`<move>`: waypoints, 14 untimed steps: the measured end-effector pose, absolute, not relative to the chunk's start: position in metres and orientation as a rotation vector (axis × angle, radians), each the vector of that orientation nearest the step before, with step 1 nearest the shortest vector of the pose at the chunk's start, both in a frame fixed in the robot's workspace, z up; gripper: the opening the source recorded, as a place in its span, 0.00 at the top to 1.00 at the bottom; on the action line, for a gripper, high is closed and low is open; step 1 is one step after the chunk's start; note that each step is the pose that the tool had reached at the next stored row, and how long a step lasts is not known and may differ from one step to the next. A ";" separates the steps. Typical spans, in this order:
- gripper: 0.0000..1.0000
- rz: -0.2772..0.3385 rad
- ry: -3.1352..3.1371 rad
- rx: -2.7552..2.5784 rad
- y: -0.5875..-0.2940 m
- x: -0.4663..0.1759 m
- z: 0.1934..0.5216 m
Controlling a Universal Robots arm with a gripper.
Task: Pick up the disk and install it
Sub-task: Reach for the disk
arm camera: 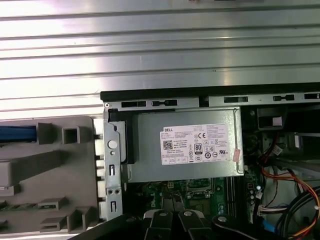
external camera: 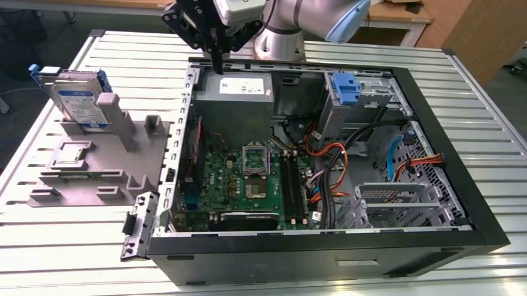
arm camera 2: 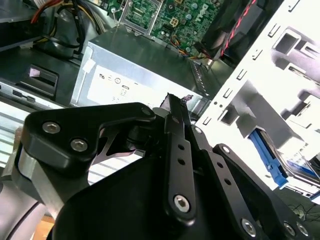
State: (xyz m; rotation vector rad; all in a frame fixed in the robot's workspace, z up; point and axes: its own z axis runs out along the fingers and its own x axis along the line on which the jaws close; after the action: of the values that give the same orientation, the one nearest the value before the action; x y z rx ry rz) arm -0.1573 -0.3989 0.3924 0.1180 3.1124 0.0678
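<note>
The disk (external camera: 78,102), a silver drive with a white-and-blue label in a blue carrier, stands upright in the grey holder block (external camera: 91,166) at the exterior view's left. Its blue edge also appears in the second wrist view (arm camera 2: 267,155) and the first wrist view (arm camera: 17,134). My gripper (external camera: 218,65) hangs over the back wall of the open computer case (external camera: 329,243), just above the grey power supply (external camera: 234,92). It is well to the right of the disk and apart from it. The fingers (arm camera 2: 172,100) are shut together with nothing between them.
Inside the case lie the green motherboard (external camera: 247,179), orange and black cables (external camera: 337,160), and a metal drive bay (external camera: 371,92) with a fixed blue bracket (external camera: 346,86). A perforated cage (external camera: 395,200) sits at the front right. Everything rests on a ribbed metal table (external camera: 49,246).
</note>
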 end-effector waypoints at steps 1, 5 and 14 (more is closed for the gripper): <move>0.90 0.068 3.112 0.118 -0.399 -0.158 0.392; 0.90 0.068 3.112 0.118 -0.399 -0.162 0.392; 0.90 0.068 3.112 0.118 -0.399 -0.169 0.392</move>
State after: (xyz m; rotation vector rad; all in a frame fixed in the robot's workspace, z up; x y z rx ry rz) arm -0.1689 -0.3989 0.3923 0.1180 3.1125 0.0677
